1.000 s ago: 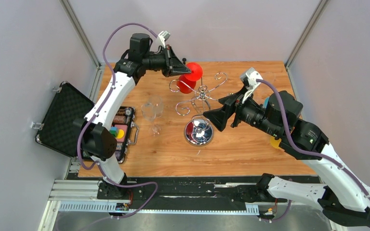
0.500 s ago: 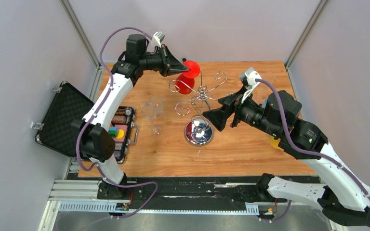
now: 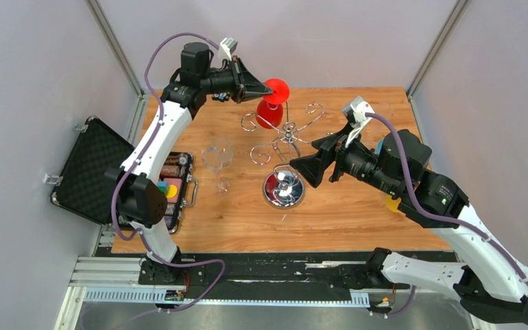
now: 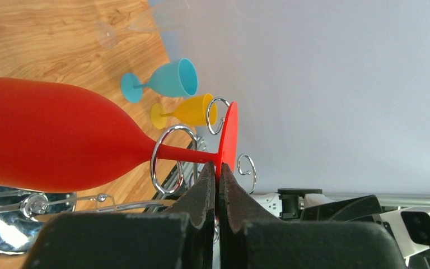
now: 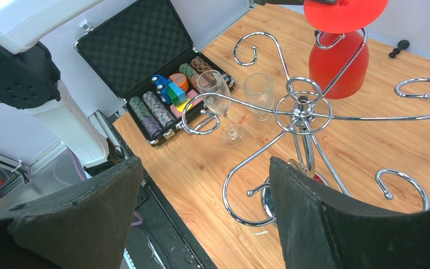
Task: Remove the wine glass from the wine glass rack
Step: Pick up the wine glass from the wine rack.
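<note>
Pinching wine glass (image 4: 61, 140) foot in left gripper (image 4: 217, 168), stem inside wine glass rack (image 5: 307, 140) hook ahead; withdraw level through hook mouth; right gripper (image 5: 204, 168) spread, apart.

The wooden table (image 3: 357, 213) carries the wine glass rack (image 3: 283, 188) at centre. A clear wine glass (image 5: 217, 95) and a clear tumbler (image 5: 257, 94) stand left of the rack. A teal goblet (image 4: 165, 80) and a yellow goblet (image 4: 189, 111) stand right of it. An open black case (image 3: 86, 172) sits at the left edge.
</note>
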`<state>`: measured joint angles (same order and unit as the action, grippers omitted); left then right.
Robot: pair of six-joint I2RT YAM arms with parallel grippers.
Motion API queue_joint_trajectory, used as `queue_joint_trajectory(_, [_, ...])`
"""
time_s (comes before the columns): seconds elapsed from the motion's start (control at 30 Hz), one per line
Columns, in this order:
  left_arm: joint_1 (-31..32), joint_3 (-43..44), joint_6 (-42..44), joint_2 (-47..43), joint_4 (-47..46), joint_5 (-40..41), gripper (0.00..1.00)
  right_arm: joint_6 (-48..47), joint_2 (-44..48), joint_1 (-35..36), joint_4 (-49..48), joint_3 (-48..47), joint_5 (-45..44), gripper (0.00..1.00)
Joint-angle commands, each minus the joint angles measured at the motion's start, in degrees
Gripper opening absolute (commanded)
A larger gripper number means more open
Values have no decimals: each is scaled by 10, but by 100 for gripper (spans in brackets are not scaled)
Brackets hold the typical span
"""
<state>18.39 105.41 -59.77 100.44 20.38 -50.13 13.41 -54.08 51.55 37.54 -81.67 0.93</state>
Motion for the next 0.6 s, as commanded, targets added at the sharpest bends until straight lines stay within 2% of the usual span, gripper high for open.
queue_joint_trajectory(0.0, [4, 49, -3, 18, -21, -10, 0, -3, 11, -2, -9, -8, -7, 82])
queue_joint_trajectory(0.2, [13, 70, -2, 33, -17, -14, 0, -3, 13, -2, -9, -7, -7, 82])
queue_joint_trajectory(0.57, [28, 57, 14, 18, -19, -33, 0, 2, 9, -3, -9, -8, -2, 82])
